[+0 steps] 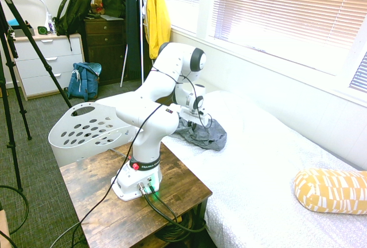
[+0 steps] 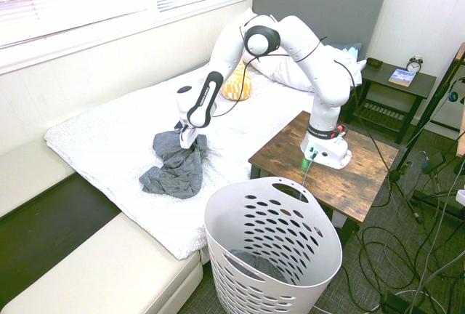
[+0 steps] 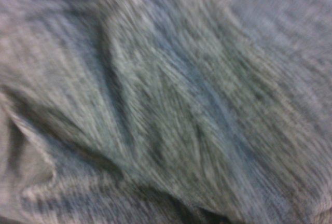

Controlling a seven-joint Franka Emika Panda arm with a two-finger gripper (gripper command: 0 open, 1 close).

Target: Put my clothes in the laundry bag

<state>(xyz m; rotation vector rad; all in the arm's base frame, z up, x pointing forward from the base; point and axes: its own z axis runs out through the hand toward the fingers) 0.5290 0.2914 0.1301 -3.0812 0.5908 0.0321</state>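
A dark grey heathered garment is seen crumpled on the white bedspread, left of centre in the second exterior view and near the bed's edge. In the first exterior view the same garment lies at the middle of the frame, just right of the arm's forearm. The gripper is lowered onto the upper part of the garment, with fabric bunched up around its tip. The fingers are buried in the folds, so it cannot be told how far they are parted or whether cloth is pinched between them. The wrist view is filled entirely by blurred grey fabric, creased in diagonal folds.

The white plastic laundry basket, pierced with oval holes, is placed on the floor at the lower centre of the second exterior view, below the garment in the frame and just beside the bed's edge. In the first exterior view the basket is seen at the left of the frame, beside the wooden table. Something dark grey is visible at the bottom of the basket, but it cannot be identified.

A yellow patterned pillow rests at the lower right of the first exterior view, well apart from the garment. A yellow jacket is hung at the upper middle, and a blue backpack is set on the floor at the left.
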